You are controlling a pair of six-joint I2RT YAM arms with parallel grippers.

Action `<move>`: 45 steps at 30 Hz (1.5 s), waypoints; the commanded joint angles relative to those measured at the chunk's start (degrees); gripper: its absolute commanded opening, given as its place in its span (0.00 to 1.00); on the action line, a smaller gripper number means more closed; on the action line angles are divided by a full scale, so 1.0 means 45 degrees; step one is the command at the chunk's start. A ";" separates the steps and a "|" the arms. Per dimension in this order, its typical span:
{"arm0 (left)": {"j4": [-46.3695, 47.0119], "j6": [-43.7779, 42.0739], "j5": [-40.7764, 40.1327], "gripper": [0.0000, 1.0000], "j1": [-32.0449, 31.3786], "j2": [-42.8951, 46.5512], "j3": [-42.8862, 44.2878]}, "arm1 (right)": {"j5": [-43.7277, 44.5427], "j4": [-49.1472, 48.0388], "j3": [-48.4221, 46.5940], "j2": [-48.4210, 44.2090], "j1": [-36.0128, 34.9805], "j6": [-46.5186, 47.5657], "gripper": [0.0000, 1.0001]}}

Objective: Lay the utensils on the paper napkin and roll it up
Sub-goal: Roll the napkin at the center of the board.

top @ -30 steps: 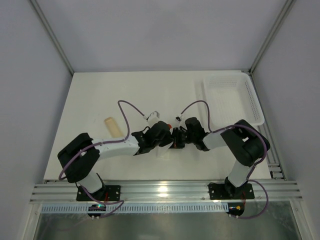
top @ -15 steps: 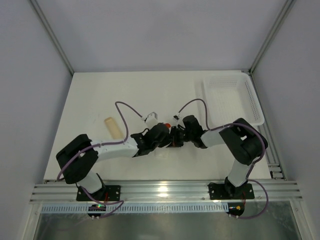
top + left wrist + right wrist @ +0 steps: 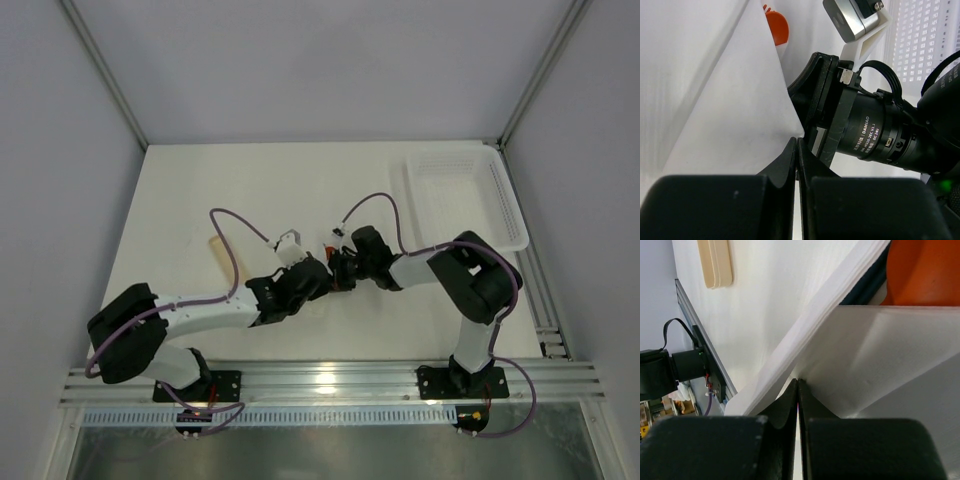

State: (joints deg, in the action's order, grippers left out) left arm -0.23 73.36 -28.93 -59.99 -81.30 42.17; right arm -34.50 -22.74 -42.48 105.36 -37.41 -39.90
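The paper napkin (image 3: 735, 110) is lifted off the table like a tent, its tip meeting my left gripper (image 3: 798, 142), which is shut on it. My right gripper (image 3: 798, 385) is also shut, pinching folded layers of the napkin (image 3: 875, 355). An orange utensil (image 3: 777, 27) lies just past the napkin's far edge; in the right wrist view the orange utensil (image 3: 925, 270) sits against the fold. The tan flat stick (image 3: 715, 262) lies apart on the bare table, to the left. In the top view both grippers meet tip to tip (image 3: 336, 274) and hide the napkin.
A white mesh basket (image 3: 465, 195) stands at the back right. Purple cables loop over both arms, and one crosses the tan stick (image 3: 215, 243). The right wrist's camera (image 3: 855, 20) sits close in front of my left gripper.
Both grippers have moved slightly left, still shut and tip to tip. The left arm has drawn back, its elbow swinging left. The napkin below them no longer shows in the top view.
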 commanded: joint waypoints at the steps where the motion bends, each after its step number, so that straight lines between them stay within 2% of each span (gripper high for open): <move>1: 0.0246 0.0123 -0.0447 0.00 -0.0166 0.0234 -0.0055 | 0.0987 0.0874 -0.0150 0.0278 -0.0105 0.0644 0.04; 8: 0.0461 0.0084 -0.0212 0.00 -0.0146 -0.0195 0.0179 | 0.1280 0.1147 0.0006 -0.0229 -0.0124 0.0722 0.04; 25: 0.0110 -0.0189 -0.0720 0.00 -0.0302 0.0331 0.0276 | 0.1358 0.1772 0.0338 -0.2475 -0.0105 0.0234 0.07; 32: -0.0222 -0.0306 -0.0564 0.00 -0.0342 0.0293 0.0432 | 0.2373 0.3099 0.0630 -0.3490 0.0265 0.0683 0.08; 36: -0.0222 -0.0365 -0.0447 0.00 -0.0342 0.0097 0.0550 | 0.3153 0.3900 0.0943 -0.4135 0.0656 0.0937 0.11; 43: -0.0203 -0.0404 -0.0388 0.00 -0.0342 0.0019 0.0589 | 0.3390 0.4331 0.1451 -0.5131 0.1066 0.0606 0.18; 45: -0.0183 -0.0424 -0.0310 0.00 -0.0342 0.0019 0.0589 | 0.3234 0.4389 0.1413 -0.5308 0.1261 0.0450 0.24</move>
State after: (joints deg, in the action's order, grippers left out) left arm -1.17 72.82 -28.88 -61.17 -80.93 42.85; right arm -20.64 -3.75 -36.32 84.05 -32.60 -37.39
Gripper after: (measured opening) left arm 0.003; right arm 0.212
